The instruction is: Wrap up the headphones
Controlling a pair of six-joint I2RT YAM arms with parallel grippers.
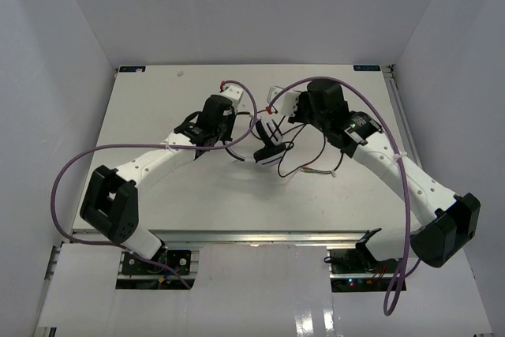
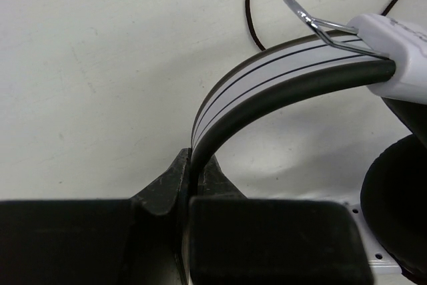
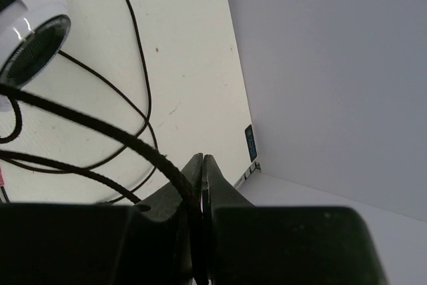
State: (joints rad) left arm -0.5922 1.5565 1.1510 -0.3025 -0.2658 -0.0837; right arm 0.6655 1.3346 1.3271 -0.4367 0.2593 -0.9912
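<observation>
Your left pincer (image 2: 190,177) clamps the headphones (image 1: 269,152) by the white headband (image 2: 267,75). Your right pincer (image 3: 202,177) pinches the dark cord (image 3: 100,127) tight.

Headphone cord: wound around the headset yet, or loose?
Loose: the cord lies in open loops on the table; the right gripper, jaws shut, pinches one stretch.

The headphones (image 1: 271,151) sit near the middle of the table (image 1: 158,100), between the grippers — the left gripper (image 2: 190,171) at their left, on the headband (image 2: 267,75); the right gripper (image 3: 202,161) behind them, on the cord (image 3: 100,125), which loops over the table to their right.
</observation>
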